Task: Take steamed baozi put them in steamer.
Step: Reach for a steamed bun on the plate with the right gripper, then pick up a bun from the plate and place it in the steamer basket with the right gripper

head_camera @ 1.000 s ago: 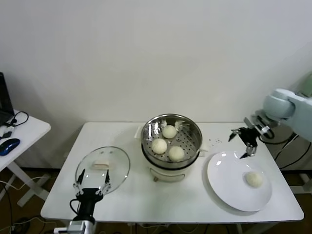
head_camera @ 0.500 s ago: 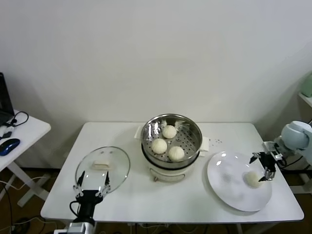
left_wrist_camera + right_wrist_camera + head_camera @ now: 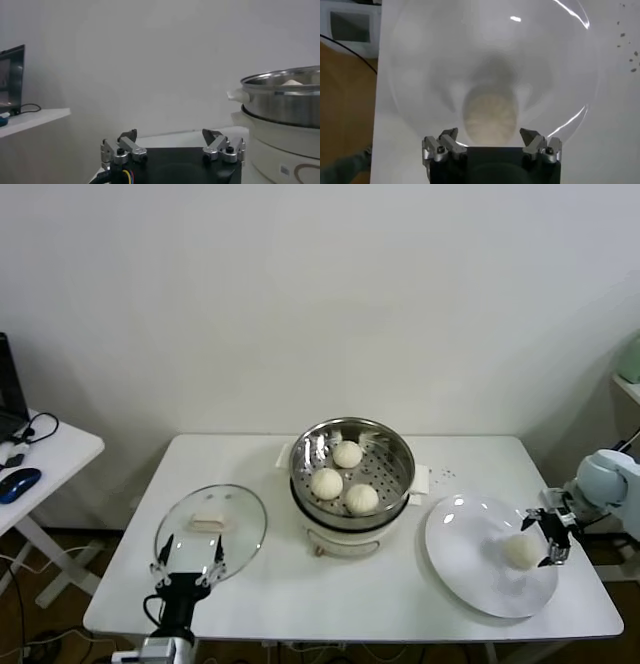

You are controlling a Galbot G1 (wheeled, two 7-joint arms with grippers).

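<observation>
Right gripper (image 3: 551,538), fingers spread and holding nothing, sits at the right edge of the white plate (image 3: 470,574), just beside the last bun (image 3: 520,550), lower right of frame. Three buns (image 3: 346,477) lie in the steamer (image 3: 395,446), centre. Left gripper (image 3: 187,560) parked, spread open, bottom left by the glass lid (image 3: 211,524).

Round shiny stainless-steel steamer (image 3: 385,446) holding three cream-white domed baozi (image 3: 327,483) stands mid-worktop (image 3: 270,584); flat glass lid (image 3: 211,526) left, white round plate (image 3: 470,574) with fourth bun (image 3: 520,550) right.
</observation>
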